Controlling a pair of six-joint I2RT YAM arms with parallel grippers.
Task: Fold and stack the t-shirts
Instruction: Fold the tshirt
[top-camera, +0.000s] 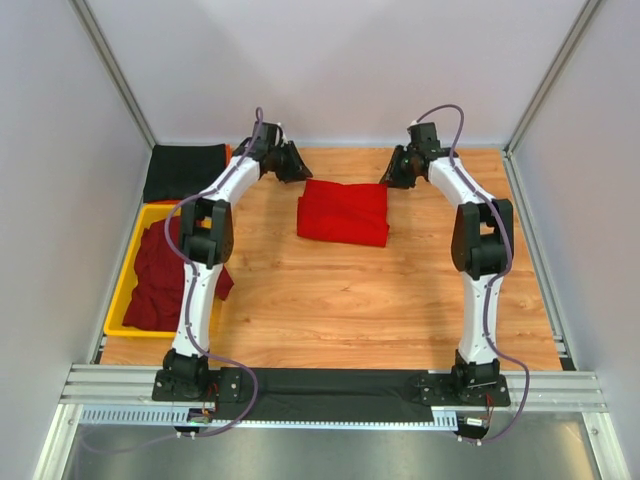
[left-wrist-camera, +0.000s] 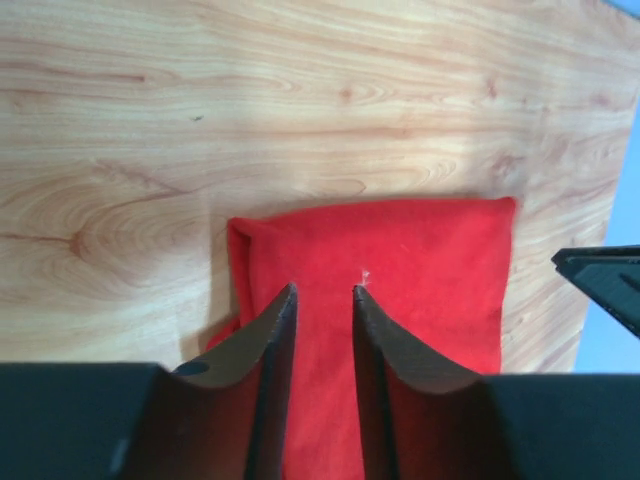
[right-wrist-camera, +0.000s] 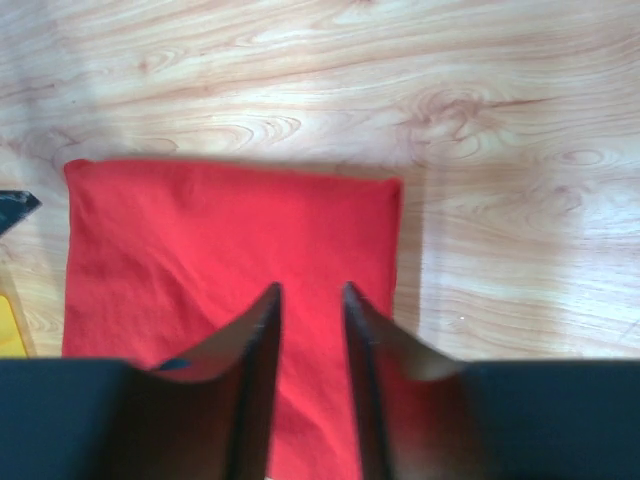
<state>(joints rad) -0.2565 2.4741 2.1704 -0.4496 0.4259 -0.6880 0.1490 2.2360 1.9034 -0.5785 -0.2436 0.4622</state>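
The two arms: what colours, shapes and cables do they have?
The left arm and right arm have white links, black joints and bases. A purple cable loops along each. The left hand and right hand are black, with two curved tapering fingers.

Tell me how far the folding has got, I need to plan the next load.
Done: the red t-shirt lies folded mid-table, and a black t-shirt lies folded at the far left. In hand: left claw and right claw sit open over the red one's far edge, gripping nothing. Left: maroon t-shirts lie crumpled in the yellow tray; the red one is not yet stacked.
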